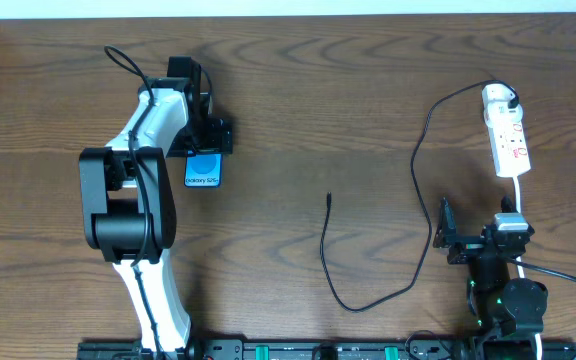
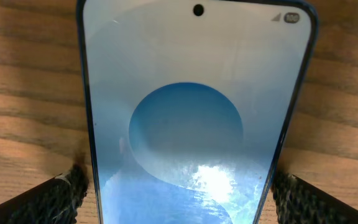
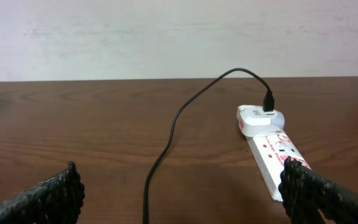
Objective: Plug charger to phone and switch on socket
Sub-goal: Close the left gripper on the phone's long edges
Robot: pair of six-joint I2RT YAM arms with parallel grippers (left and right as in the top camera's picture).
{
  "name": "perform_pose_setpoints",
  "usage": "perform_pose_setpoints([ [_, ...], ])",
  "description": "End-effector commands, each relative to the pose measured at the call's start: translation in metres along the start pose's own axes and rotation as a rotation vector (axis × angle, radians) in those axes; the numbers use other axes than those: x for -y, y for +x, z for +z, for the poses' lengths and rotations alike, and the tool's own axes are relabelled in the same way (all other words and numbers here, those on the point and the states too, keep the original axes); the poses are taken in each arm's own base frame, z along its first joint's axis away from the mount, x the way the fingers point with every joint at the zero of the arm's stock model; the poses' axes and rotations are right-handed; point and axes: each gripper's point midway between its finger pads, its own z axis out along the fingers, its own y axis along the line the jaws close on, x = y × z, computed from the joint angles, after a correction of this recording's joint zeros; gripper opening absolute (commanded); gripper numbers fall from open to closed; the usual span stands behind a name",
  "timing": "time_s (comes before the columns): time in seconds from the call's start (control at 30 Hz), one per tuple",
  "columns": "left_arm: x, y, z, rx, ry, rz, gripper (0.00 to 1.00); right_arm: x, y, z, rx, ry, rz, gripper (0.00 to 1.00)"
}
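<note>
The charger [image 1: 324, 245] lay slack across the middle of the desk [image 1: 298, 100]. Its small plug tip was out in the open, well apart from the phone [image 1: 204, 170]. Its far end already sat in a white adapter [image 3: 260, 117] on the end of the socket [image 1: 508, 135] over to the right.

The phone lay flat, screen up, under the left arm. The left claw [image 2: 182, 202] was spread as wide as it goes, one finger just beside each long edge, and it gripped nothing. I couldn't tell whether the pads touched the phone's sides. The right claw [image 3: 179, 196] was just as wide and empty, well above the desk just short of the socket's near end.

To my eye, most of the trouble sat with that thin tip. Lying flat on the wood, it looked easy to pinch crooked or to flick away. A crooked tip would jam at the phone's port, which I couldn't see from any view.

Closing on the phone off-centre could skid or twist it on the smooth wood. Hauling the cable toward the phone could take up the loop and tug the adapter, dragging the light socket out of place. A press on the switch might likewise just shove the strip along.
</note>
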Motion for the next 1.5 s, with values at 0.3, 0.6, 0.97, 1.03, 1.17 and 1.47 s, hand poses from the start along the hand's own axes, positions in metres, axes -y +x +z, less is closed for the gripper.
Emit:
perform_pose_setpoints([
  [0.3, -0.001, 0.009, 0.012, -0.037, -0.006, 0.058, 0.98, -0.001, 0.0, 0.0, 0.003, -0.005, 0.005, 0.99],
  [0.6, -0.001, 0.011, 0.012, -0.044, -0.006, 0.058, 0.98, -0.001, 0.0, 0.0, 0.003, -0.005, 0.005, 0.99],
  [0.97, -0.001, 0.011, 0.012, -0.044, -0.006, 0.058, 0.99, -0.001, 0.0, 0.0, 0.003, -0.005, 0.005, 0.99],
  [1.03, -0.001, 0.011, 0.012, -0.044, -0.006, 0.058, 0.99, -0.001, 0.0, 0.0, 0.003, -0.004, 0.005, 0.99],
  [1.17, -0.001, 0.012, 0.013, -0.048, -0.006, 0.057, 0.99, -0.001, 0.0, 0.0, 0.003, -0.005, 0.005, 0.99],
  [1.47, -0.001, 0.019, 0.017, -0.066, -0.006, 0.057, 0.99, -0.001, 0.0, 0.0, 0.003, -0.005, 0.005, 0.99],
])
